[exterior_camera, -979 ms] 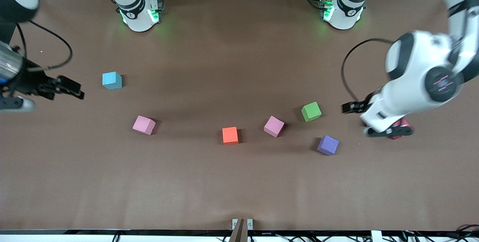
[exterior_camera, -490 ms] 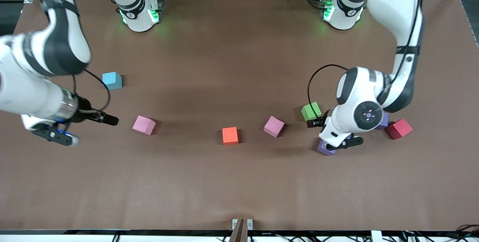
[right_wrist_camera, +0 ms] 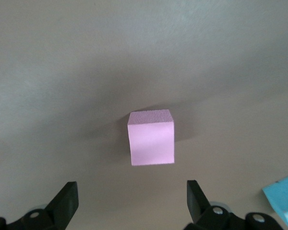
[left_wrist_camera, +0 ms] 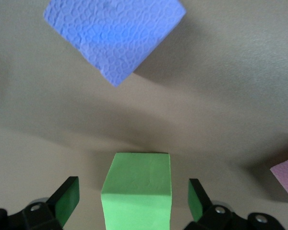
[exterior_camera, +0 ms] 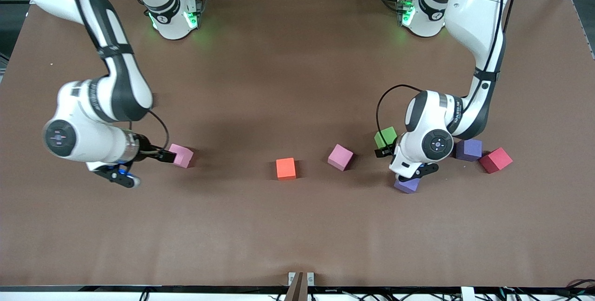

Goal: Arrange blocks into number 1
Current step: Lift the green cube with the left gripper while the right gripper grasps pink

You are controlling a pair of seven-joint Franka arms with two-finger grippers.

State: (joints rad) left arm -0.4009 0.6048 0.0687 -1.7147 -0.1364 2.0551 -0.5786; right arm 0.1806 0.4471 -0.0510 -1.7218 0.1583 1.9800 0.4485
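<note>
Matte foam green cube (left_wrist_camera: 137, 191), pebbled-texture purple cube (left_wrist_camera: 113, 33), smooth matte brown table (exterior_camera: 297, 226), glossy white plastic arm shells (exterior_camera: 474, 17)

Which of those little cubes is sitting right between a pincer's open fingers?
The green cube, between the left pincer's open fingers. The right pincer only faces a pink cube, which is still ahead of its fingers.

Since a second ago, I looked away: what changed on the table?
Both arms swung in from the table's ends. The left gripper now brackets the green block, open; the right gripper lines up on a pink block, open. Nothing grasped. The orange block and all other blocks stayed put.
</note>
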